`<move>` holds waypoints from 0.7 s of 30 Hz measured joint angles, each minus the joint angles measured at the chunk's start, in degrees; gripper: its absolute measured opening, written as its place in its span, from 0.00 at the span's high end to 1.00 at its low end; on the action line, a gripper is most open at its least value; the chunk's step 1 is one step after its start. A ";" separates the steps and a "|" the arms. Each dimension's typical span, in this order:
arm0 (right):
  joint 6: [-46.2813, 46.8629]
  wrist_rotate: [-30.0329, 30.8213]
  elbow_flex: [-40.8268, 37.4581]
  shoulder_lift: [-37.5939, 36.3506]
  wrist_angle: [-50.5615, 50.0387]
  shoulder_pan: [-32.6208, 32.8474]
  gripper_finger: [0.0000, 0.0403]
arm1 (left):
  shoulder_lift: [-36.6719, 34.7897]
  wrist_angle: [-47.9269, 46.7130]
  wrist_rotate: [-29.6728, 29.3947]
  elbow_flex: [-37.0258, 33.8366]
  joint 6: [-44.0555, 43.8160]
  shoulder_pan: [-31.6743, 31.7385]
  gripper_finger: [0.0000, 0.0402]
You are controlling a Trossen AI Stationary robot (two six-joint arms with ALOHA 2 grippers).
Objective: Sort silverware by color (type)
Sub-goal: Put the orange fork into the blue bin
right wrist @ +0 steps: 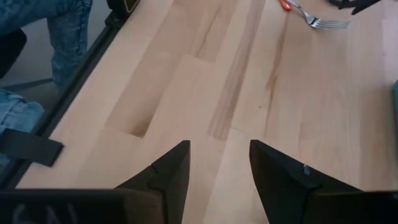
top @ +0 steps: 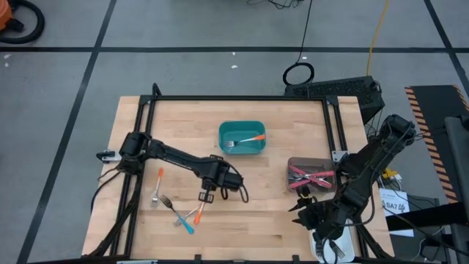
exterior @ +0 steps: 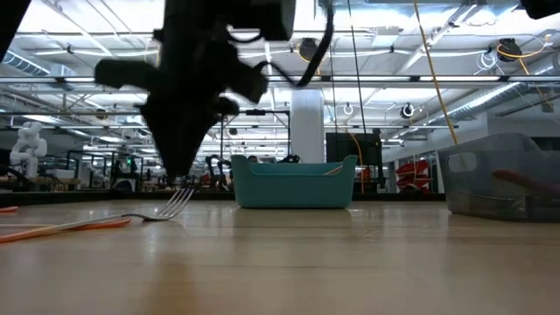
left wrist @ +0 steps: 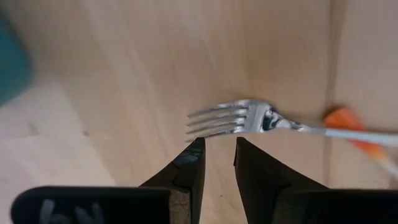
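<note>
Silver-tined fork (left wrist: 249, 118) with orange handle lies flat on table (left wrist: 124, 74).

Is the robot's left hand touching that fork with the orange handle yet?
Apart. In the left wrist view, the left hand has its fingertips just short of the fork, and bare wood shows between them and the tines. Nothing sits between the fingers.
</note>
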 joint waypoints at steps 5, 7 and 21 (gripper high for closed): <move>1.40 0.00 0.00 0.00 0.00 1.57 0.61 | -0.08 2.42 -0.49 -5.09 -0.07 -1.21 0.79; 1.41 0.05 0.00 0.00 0.03 1.79 0.61 | -0.14 2.78 -0.76 -4.95 -1.17 -1.21 0.79; 0.44 3.26 0.00 0.00 0.48 1.77 0.61 | -0.21 3.95 -3.54 -3.19 -3.59 1.49 0.71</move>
